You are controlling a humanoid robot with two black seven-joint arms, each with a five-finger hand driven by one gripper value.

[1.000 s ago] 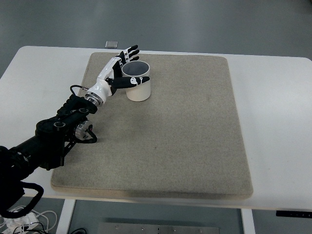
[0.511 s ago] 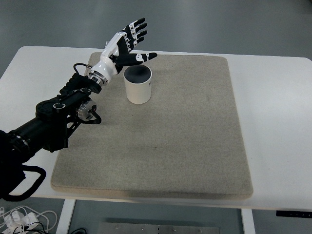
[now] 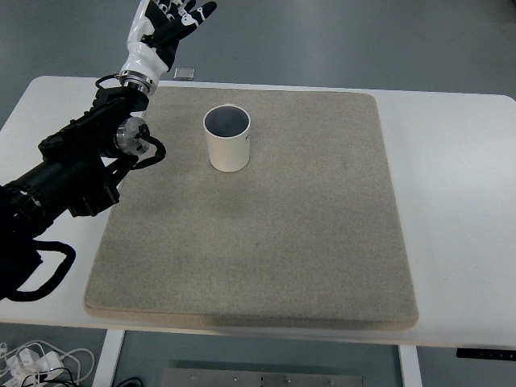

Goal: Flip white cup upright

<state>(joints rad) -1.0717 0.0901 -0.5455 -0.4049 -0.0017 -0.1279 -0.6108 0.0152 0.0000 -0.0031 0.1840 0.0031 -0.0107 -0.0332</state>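
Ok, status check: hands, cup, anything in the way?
Left hand open, raised beyond the table's far edge, holding nothing. Right arm not in view. White cup upright on the mat, mouth up. Nothing obstructing.

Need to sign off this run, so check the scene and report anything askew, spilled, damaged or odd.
Nothing stands out. The white cup stands upright, mouth up, on the grey mat, with no spill or damage visible. The mat lies flat on the white table. The left hand is raised beyond the table's far edge, open, holding nothing.
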